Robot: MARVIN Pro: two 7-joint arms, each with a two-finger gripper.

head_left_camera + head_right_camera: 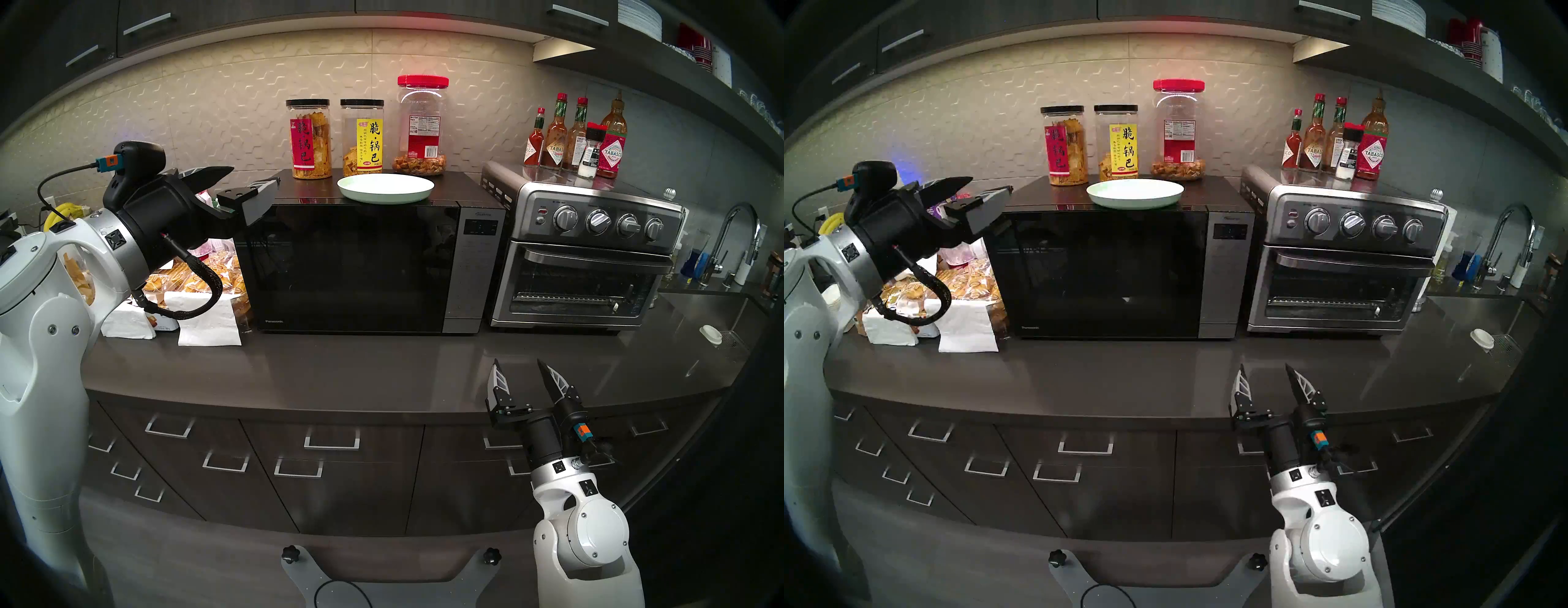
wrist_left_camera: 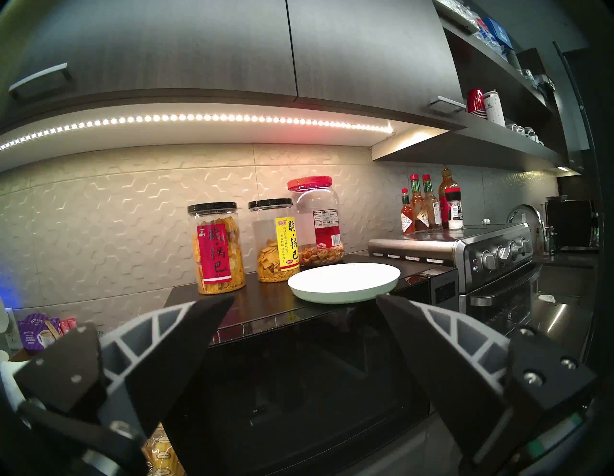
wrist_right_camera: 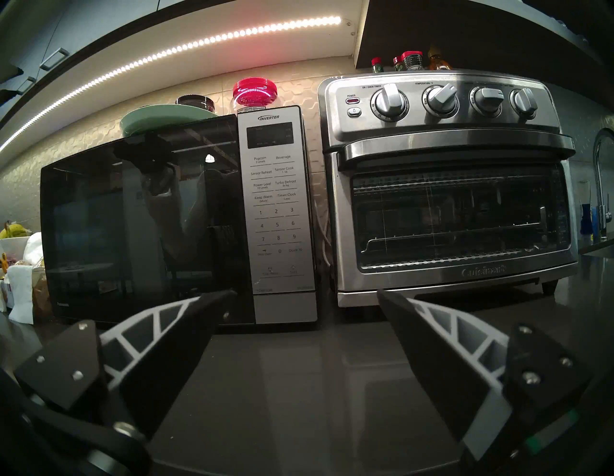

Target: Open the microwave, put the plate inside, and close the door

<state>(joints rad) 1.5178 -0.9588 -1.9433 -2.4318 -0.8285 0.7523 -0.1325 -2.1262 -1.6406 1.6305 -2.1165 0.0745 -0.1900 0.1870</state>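
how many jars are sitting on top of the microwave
3, in a row behind the plate on the microwave: red-label jar leftmost, yellow-label jar in the middle, red-lidded jar rightmost. None appear hidden.

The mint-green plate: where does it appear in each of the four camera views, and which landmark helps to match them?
Head stereo left: the mint-green plate lies on the microwave's top, upper centre.
Head stereo right: the same spot, slightly further left.
Left wrist: centre right, above the open fingers.
Right wrist: upper left, only its edge shows over the door.
Shared landmark: the red-lidded jar behind the plate.
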